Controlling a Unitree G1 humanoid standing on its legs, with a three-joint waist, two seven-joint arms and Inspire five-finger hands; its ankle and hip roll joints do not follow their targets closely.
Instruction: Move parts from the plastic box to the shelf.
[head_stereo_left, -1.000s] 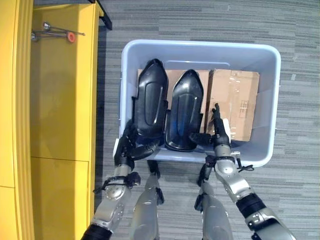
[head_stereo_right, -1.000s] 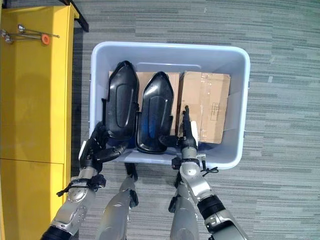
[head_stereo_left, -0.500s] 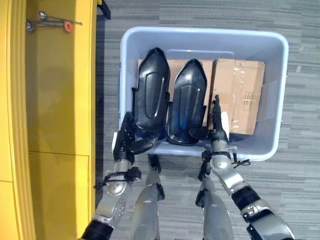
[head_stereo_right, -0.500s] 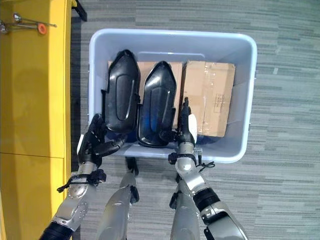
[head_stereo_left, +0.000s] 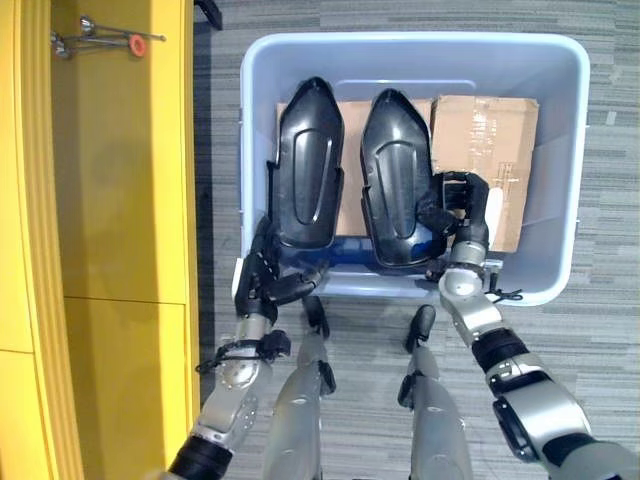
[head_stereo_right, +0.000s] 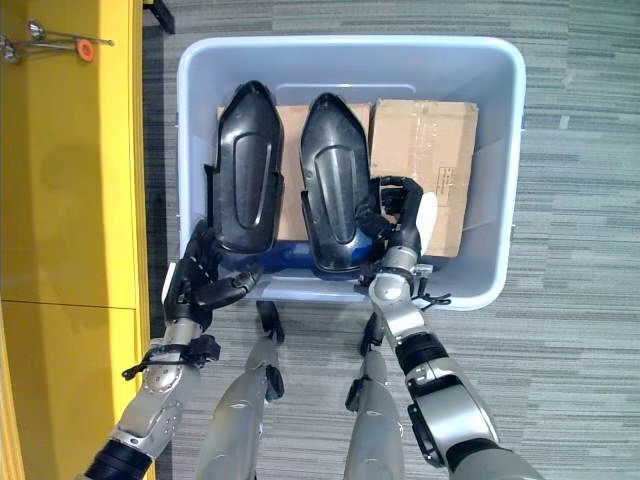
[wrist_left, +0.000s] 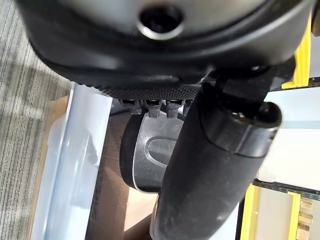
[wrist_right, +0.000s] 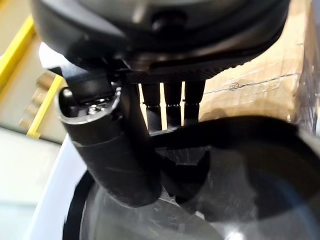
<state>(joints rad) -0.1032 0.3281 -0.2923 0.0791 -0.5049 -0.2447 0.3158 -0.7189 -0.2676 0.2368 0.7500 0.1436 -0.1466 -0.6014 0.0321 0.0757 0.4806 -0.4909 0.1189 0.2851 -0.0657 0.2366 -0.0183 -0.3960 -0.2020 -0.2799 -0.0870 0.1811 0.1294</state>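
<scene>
Fingers of the right hand (head_stereo_right: 400, 215) are curling over the edge of the right black part (head_stereo_right: 337, 180), gripping it; the right wrist view is confirming this from close by, showing the glossy moulded shell. Left hand (head_stereo_right: 205, 280) is resting open against the near end of the left black part (head_stereo_right: 248, 165), its fingertips partly hidden beneath it. Both parts are leaning inside the pale plastic box (head_stereo_right: 505, 170), partly covering the flat cardboard (head_stereo_right: 425, 150). Alongside is standing the yellow shelf (head_stereo_left: 120, 200).
</scene>
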